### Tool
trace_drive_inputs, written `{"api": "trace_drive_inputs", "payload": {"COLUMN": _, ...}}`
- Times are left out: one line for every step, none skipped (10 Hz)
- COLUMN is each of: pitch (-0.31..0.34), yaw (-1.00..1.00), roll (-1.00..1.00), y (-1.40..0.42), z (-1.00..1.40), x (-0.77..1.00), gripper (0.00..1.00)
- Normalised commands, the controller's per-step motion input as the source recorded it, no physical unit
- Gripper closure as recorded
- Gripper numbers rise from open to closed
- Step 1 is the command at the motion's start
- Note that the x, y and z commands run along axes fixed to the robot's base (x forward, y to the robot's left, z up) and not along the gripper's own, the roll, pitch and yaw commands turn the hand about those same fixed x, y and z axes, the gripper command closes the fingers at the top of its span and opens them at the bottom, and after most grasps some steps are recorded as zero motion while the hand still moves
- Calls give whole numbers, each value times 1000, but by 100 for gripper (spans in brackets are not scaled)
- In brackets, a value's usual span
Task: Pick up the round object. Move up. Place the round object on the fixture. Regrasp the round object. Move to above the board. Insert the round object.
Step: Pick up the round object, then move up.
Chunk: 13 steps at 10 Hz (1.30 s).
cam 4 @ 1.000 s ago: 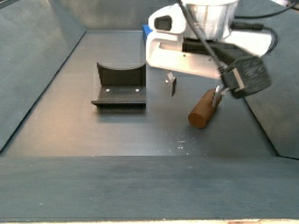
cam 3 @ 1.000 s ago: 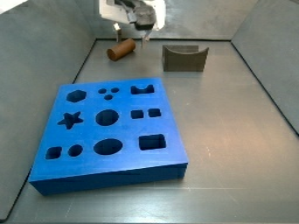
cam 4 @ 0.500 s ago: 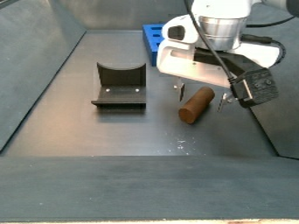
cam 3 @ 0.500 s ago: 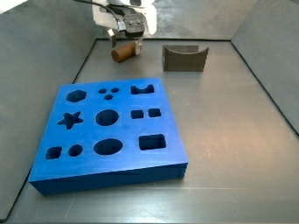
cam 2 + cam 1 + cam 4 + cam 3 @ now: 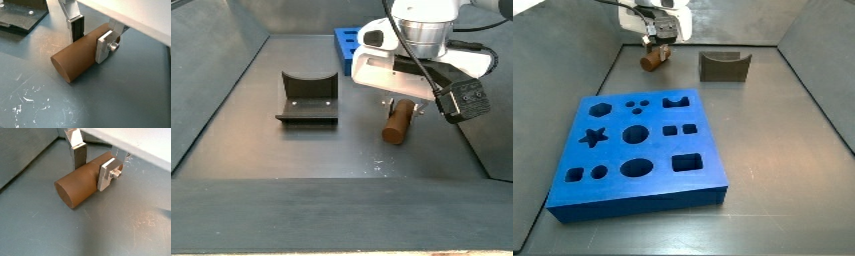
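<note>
The claw [image 5: 92, 164] straddles the round object [image 5: 81, 184] lying on the counter [image 5: 40, 228], plates seemingly touching its sides, though I cannot tell whether they clamp it. Gripped on curved flanks near one end, the peg could roll or tilt when lifted.

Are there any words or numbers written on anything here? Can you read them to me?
None: no words, numbers or signs can be read in any view.
The peg is plain brown, lying between the fingers of the pincer.
The board is plain blue with only cut-out shapes.
The fixture is plain and dark.

white end effector [image 5: 401, 97]; silver fingers [image 5: 107, 174]; black cables
</note>
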Motion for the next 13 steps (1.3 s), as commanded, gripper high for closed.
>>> {"api": "trace_drive_inputs", "payload": {"pitch": 0, "yaw": 0, "roll": 0, "y": 0, "z": 0, "x": 0, "gripper": 100}}
{"api": "trace_drive_inputs", "payload": {"pitch": 0, "yaw": 0, "roll": 0, "y": 0, "z": 0, "x": 0, "gripper": 100}}
{"api": "trace_drive_inputs", "payload": {"pitch": 0, "yaw": 0, "roll": 0, "y": 0, "z": 0, "x": 0, "gripper": 100}}
{"api": "trace_drive_inputs", "payload": {"pitch": 0, "yaw": 0, "roll": 0, "y": 0, "z": 0, "x": 0, "gripper": 100}}
{"api": "trace_drive_inputs", "payload": {"pitch": 0, "yaw": 0, "roll": 0, "y": 0, "z": 0, "x": 0, "gripper": 100}}
{"api": "trace_drive_inputs", "payload": {"pitch": 0, "yaw": 0, "roll": 0, "y": 0, "z": 0, "x": 0, "gripper": 100}}
{"api": "trace_drive_inputs", "payload": {"pitch": 0, "yaw": 0, "roll": 0, "y": 0, "z": 0, "x": 0, "gripper": 100}}
{"api": "trace_drive_inputs", "payload": {"pitch": 0, "yaw": 0, "roll": 0, "y": 0, "z": 0, "x": 0, "gripper": 100}}
{"api": "trace_drive_inputs", "payload": {"pitch": 0, "yaw": 0, "roll": 0, "y": 0, "z": 0, "x": 0, "gripper": 100}}
{"api": "trace_drive_inputs", "payload": {"pitch": 0, "yaw": 0, "roll": 0, "y": 0, "z": 0, "x": 0, "gripper": 100}}
{"api": "trace_drive_inputs", "payload": {"pitch": 0, "yaw": 0, "roll": 0, "y": 0, "z": 340, "x": 0, "gripper": 100}}
{"api": "trace_drive_inputs", "payload": {"pitch": 71, "yaw": 44, "roll": -1, "y": 46, "z": 260, "x": -60, "gripper": 100}}
{"api": "trace_drive_inputs", "payload": {"pitch": 89, "yaw": 31, "roll": 1, "y": 33, "z": 189, "x": -59, "gripper": 100}}
